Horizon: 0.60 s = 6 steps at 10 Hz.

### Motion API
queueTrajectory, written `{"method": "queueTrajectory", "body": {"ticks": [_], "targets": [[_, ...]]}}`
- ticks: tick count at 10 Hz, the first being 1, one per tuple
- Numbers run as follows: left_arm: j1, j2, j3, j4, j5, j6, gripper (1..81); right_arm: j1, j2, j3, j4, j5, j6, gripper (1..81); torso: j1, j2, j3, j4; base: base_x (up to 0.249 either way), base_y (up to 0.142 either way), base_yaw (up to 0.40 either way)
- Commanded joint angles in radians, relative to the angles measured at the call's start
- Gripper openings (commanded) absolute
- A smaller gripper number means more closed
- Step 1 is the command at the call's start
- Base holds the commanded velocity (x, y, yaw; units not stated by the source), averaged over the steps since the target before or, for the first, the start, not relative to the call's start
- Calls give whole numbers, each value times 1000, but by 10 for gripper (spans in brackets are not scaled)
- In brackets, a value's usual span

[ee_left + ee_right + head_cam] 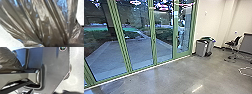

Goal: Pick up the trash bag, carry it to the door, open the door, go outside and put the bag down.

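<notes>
The trash bag (pixel 47 25) hangs close in the left wrist view, dark and shiny, its folds drawn tightly together at my left gripper (pixel 56 45), which is shut on it. Part of the same bag (pixel 8 60) bulges beside the robot's base in the right wrist view. A green-framed glass door (pixel 176 37) stands at the right end of the glass wall in the head view; whether it is open I cannot tell. The state of my right gripper cannot be made out.
Grey bins (pixel 201 48) stand against the wall right of the door. A person (pixel 180 32) is at the glass. Farther right are a dark chair (pixel 233 43) and a white cable (pixel 244 71) on the floor (pixel 184 77). Paving (pixel 134 52) lies outside.
</notes>
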<state>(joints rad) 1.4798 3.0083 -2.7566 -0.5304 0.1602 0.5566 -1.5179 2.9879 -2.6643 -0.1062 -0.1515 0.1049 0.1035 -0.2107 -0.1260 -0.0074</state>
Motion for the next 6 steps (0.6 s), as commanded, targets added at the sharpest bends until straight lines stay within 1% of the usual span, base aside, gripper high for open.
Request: {"method": "queueTrajectory", "body": {"ticks": [1, 6], "targets": [[-48, -5, -2, 3, 76, 10, 10, 49, -1, 5, -3, -62, -1, 811, 0, 0, 0, 0, 175, -67, 0], [-48, -5, -2, 3, 76, 11, 10, 47, -1, 5, -3, -62, -1, 811, 0, 0, 0, 0, 176, -67, 0]]}}
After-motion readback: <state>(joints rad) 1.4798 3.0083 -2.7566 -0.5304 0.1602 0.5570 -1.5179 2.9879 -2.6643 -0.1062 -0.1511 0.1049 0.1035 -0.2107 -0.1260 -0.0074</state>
